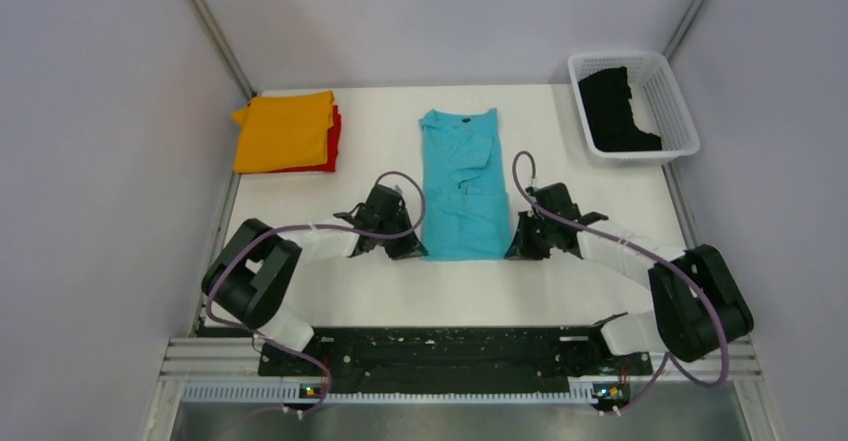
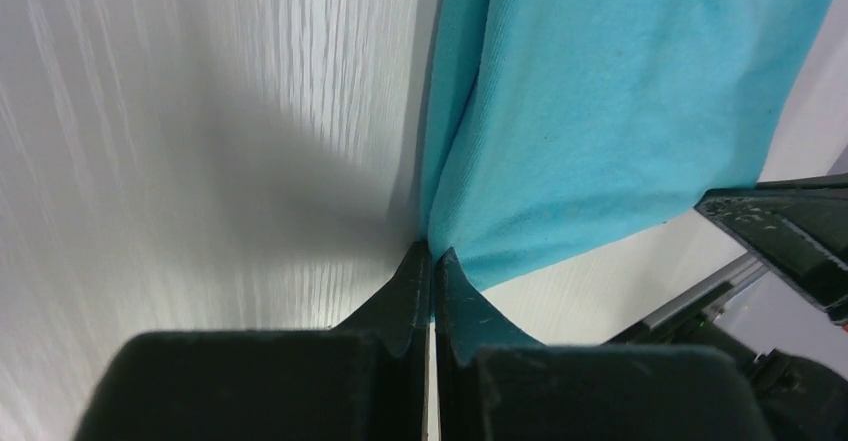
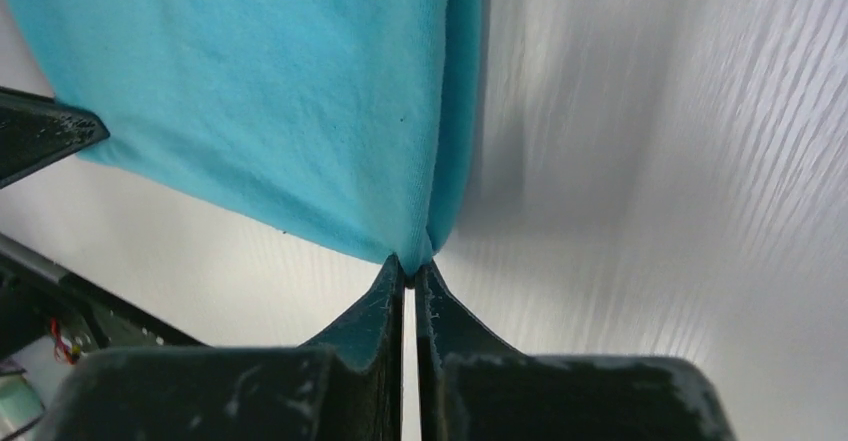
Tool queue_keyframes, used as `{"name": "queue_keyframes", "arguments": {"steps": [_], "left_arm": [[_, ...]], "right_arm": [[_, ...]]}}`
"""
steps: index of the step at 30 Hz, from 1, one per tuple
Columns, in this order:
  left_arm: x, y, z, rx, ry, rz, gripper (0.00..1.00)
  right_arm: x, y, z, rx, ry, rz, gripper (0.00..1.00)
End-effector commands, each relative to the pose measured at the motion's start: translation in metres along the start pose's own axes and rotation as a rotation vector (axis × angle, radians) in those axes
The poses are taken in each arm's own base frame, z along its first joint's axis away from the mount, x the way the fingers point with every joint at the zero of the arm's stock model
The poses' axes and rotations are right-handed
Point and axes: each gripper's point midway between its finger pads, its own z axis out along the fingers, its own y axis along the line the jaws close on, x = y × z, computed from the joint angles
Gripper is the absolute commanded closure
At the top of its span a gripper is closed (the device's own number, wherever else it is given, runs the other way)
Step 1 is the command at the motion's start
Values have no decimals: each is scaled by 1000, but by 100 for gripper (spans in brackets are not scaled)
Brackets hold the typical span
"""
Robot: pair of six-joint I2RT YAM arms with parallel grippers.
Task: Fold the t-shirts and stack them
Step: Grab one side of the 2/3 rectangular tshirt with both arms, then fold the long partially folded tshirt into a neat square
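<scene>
The turquoise shirt [image 1: 462, 186] lies mid-bench [image 1: 560, 286], already narrowed to a long strip with its collar toward the top of the frame. The left claw [image 2: 432, 254] is clamped on the strip's lower-left corner and the right claw [image 3: 410, 265] on its lower-right corner. Each wrist view shows cloth pinched between closed tips. At upper left an orange shirt [image 1: 285, 131] sits folded on a red shirt [image 1: 334, 139]. At upper right a black shirt [image 1: 612, 111] waits in the basket [image 1: 682, 116].

The step in hand looks like the cross fold, bringing the hem up to the collar. To do it well, both claws should rise together and level, then travel toward the top of the frame at equal pace so the hem runs straight. They should lay it square on the collar edge before letting go. A low lift, just clearing the cloth, would avoid dragging the strip or undoing the sleeves tucked on top.
</scene>
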Motion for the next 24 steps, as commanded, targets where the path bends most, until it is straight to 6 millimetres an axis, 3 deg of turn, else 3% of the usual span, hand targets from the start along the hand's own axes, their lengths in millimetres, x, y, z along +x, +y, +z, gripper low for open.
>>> {"name": "queue_keyframes", "arguments": {"steps": [1, 7, 10, 12, 18, 24], "left_arm": [[36, 26, -24, -75, 61, 14, 100], [71, 3, -63, 57, 92, 33, 100], [84, -14, -84, 97, 109, 78, 100], [81, -25, -96, 135, 84, 80, 100], [40, -53, -108, 206, -112, 106, 100], [-16, -79, -106, 244, -200, 114, 100]], "right_arm": [[39, 0, -32, -20, 96, -81, 100], [66, 28, -83, -183, 135, -109, 100], [59, 49, -105, -258, 109, -151, 100], [45, 55, -114, -252, 55, -170, 100], [-19, 69, -128, -199, -175, -197, 100], [-79, 83, -136, -224, -339, -160, 100]]}}
